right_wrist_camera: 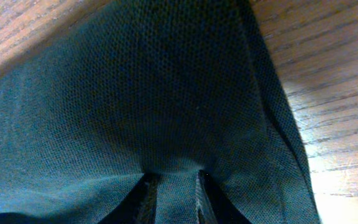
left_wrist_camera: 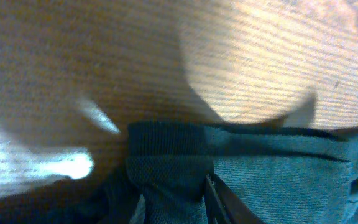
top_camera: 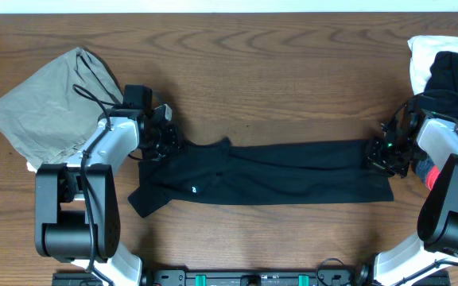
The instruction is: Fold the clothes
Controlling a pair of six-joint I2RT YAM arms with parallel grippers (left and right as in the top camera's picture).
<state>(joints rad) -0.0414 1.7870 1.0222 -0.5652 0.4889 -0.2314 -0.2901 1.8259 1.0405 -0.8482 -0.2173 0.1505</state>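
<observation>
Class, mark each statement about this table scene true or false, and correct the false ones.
1. The black garment lies stretched long across the table. True.
2. The olive-grey garment lies at the right. False: it lies at the left.
3. The jaws of the right gripper pinch the black garment. True.
4. The white garment lies at the centre. False: it is at the far right corner.

A brown wood-grain bench fills nearly the whole overhead view. Along the far edge of the bench runs 1 narrow pale, whitish strip; what it is cannot be told. Close to the bench's surface, bright glare patches lie beside soft dark shadows on the grain.
</observation>
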